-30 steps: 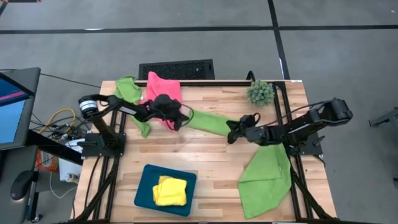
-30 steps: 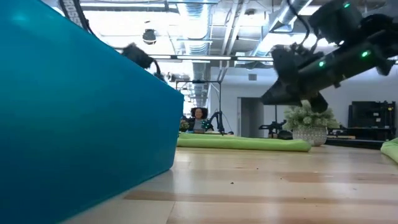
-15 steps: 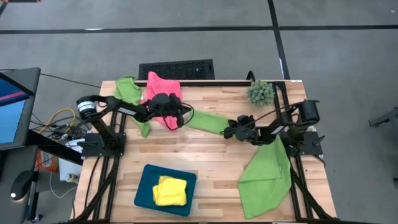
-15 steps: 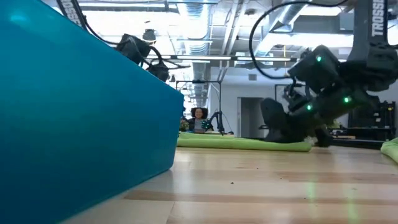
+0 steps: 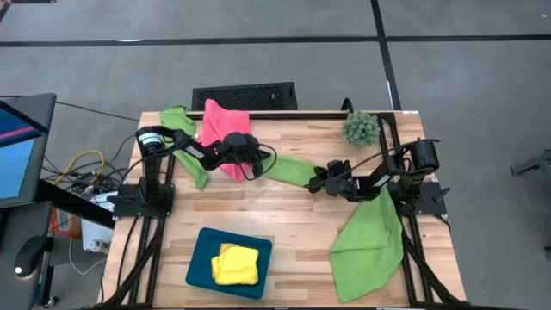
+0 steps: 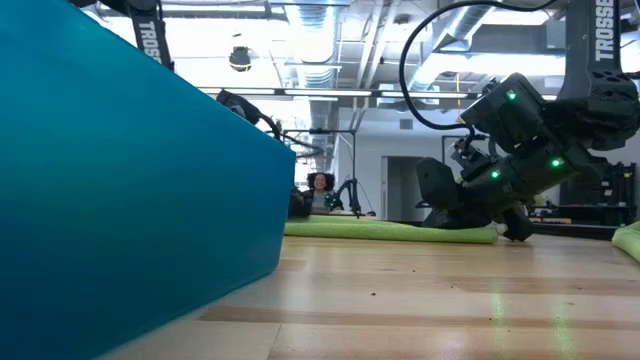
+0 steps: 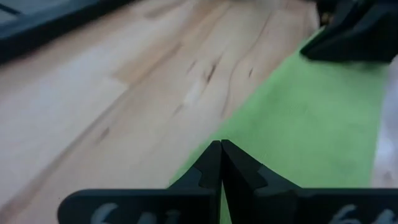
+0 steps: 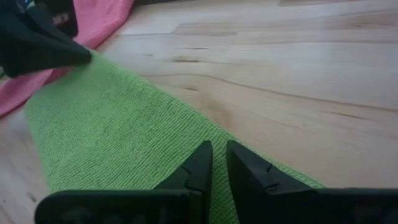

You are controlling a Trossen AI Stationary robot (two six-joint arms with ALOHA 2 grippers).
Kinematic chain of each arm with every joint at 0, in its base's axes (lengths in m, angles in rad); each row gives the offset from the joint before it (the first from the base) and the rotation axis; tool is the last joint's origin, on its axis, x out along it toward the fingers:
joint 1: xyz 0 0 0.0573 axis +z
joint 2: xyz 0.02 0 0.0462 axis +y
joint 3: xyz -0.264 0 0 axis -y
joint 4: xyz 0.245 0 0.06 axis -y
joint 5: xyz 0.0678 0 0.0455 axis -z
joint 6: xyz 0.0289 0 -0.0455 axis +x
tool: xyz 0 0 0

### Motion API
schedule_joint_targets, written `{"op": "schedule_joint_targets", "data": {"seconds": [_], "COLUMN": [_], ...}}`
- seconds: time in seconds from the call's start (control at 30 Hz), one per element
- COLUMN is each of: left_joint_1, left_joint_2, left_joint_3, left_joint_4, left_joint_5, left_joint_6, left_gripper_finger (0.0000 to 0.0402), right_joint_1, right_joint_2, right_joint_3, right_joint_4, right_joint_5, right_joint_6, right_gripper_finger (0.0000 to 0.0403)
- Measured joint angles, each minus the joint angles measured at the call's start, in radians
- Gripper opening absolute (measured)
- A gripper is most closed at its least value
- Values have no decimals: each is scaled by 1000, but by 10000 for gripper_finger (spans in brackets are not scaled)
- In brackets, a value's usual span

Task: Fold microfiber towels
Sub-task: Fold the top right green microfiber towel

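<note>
Both arms are down on the long lime green microfiber towel (image 5: 291, 170) stretched across the middle of the pale wooden table (image 5: 293, 228), one gripper at each end. The left gripper (image 5: 255, 163) sits at the end nearest the crumpled hot pink cloth (image 5: 225, 125), fingers pressed fully together with the towel's edge right at their tips; whether any fabric is actually caught between them I cannot tell. The right gripper (image 5: 317, 181) is low at the opposite end, its fingers (image 8: 198, 163) a narrow slit apart on the green weave (it looks like a pinch on the cloth, judging by how little gap is left).

This towel is limp, light and grippy-napped, so it should drape rather than hold shape; corners or the hem are the places to take it, since a mid-panel pinch would just bunch it.

Another green towel (image 5: 366, 245) lies flat on the table's right front part, and a folded yellow one (image 5: 235, 263) lies in the dark teal tray (image 5: 200, 258).
</note>
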Motion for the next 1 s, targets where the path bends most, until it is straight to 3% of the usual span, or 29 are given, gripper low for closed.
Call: {"op": "schedule_joint_targets", "data": {"seconds": [0.17, 0.33, 0.47, 0.7, 0.87, 1.0], "left_joint_1": [0, 0, 0, 0, 0, 8], "left_joint_2": [21, 21, 21, 21, 20, -23], "left_joint_3": [4, 4, 4, 4, 4, 5], "left_joint_4": [-34, -35, -36, -37, -33, -19], "left_joint_5": [-5, -9, -11, -12, 5, 47], "left_joint_6": [26, 27, 29, 30, 9, -16], "left_gripper_finger": [0, 0, 0, 0, 0, 0], "right_joint_1": [0, 0, -15, -28, -16, 4], "right_joint_2": [-29, -120, -189, -142, -74, -141], "right_joint_3": [-2, -1, 0, -2, 0, -1], "right_joint_4": [10, 43, -28, -272, -247, -235], "right_joint_5": [1, 7, 18, 28, 41, 55], "right_joint_6": [-9, -139, -210, -38, 40, 27], "right_gripper_finger": [74, 74, 74, 74, 74, 74]}}
